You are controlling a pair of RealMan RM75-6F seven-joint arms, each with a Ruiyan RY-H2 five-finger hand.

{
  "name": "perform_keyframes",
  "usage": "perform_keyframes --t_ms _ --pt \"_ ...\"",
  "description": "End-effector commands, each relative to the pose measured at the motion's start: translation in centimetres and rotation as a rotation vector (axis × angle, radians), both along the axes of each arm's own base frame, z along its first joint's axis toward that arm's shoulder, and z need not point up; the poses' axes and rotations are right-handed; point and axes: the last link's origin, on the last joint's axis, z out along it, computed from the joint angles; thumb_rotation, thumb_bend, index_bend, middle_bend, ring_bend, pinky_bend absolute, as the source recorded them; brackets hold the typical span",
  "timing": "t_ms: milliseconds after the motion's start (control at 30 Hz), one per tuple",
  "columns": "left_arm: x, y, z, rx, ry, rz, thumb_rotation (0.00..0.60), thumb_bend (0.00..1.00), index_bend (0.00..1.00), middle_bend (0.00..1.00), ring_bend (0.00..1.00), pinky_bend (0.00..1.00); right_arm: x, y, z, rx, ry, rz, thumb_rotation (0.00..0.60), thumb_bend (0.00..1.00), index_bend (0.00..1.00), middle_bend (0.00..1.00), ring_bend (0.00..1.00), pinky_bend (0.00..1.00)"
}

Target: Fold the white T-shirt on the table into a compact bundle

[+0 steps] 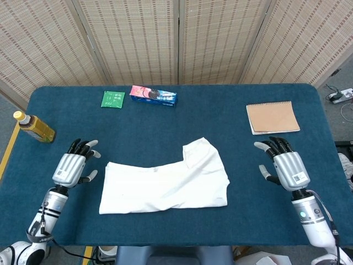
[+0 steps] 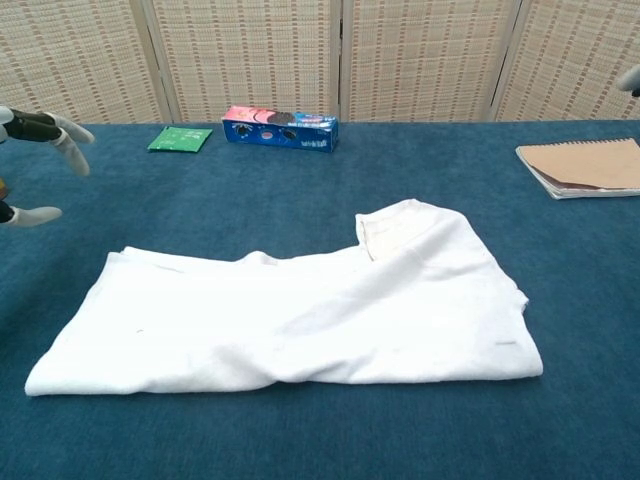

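- Lying as a long, partly folded band across the middle of the worktop [image 1: 165, 113], the shirt [image 1: 165, 185] looks roughly halved, with one flap turned over at its right end.
- Judging by that shape, an early fold is done; the band has yet to be brought end to end into a compact bundle.
- At the far left stands a bottle [image 1: 34, 127], and along the back edge lie a green packet [image 1: 113, 99] and a blue box [image 1: 153, 95], all well apart from the shirt.
- Just beside the shirt's left end hovers the left hand [image 1: 71, 167], fingers spread and holding nothing; I cannot tell whether it touches the cloth, though a gap seems to show.
- Only its fingertips [image 2: 70, 135] show at the left edge of the chest view.
- Right of the shirt, clearly apart from its right edge, sits the right hand [image 1: 287, 165], likewise spread and empty.
- Behind it, near the back right, lies a notebook [image 1: 272, 117].
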Motion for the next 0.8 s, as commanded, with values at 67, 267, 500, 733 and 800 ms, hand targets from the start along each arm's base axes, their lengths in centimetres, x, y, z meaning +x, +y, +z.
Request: perform_keyframes --t_ms 67,267,500,733,800 --pt "0.0 1.5 -1.3 -0.032 0.022 0.003 0.600 0.31 0.48 0.16 0.12 0.00 -0.2 0.6 0.9 -0.030 0.011 -0.002 0.600 0.37 0.24 0.25 0.12 0.12" --pt "0.0 3.3 -3.5 -0.083 0.104 0.024 0.600 0.31 0.49 0.16 0.12 0.00 -0.2 0.6 2.3 -0.087 0.006 -0.010 0.600 0.37 0.24 0.25 0.12 0.12" --pt "-0.4 4.0 -5.6 -0.130 0.167 0.054 0.600 0.31 0.51 0.16 0.11 0.00 -0.6 0.9 3.0 -0.114 -0.003 -0.025 0.600 0.37 0.24 0.25 0.12 0.12" --pt "-0.5 4.0 -6.6 -0.167 0.212 0.071 0.600 0.31 0.54 0.16 0.11 0.00 -1.0 1.2 3.2 -0.116 -0.008 -0.034 0.600 0.37 0.24 0.25 0.12 0.12" --pt "-0.5 4.0 -6.8 -0.172 0.219 0.074 0.600 0.31 0.55 0.16 0.11 0.00 -1.1 1.3 3.3 -0.117 -0.008 -0.035 0.600 0.37 0.24 0.25 0.12 0.12"
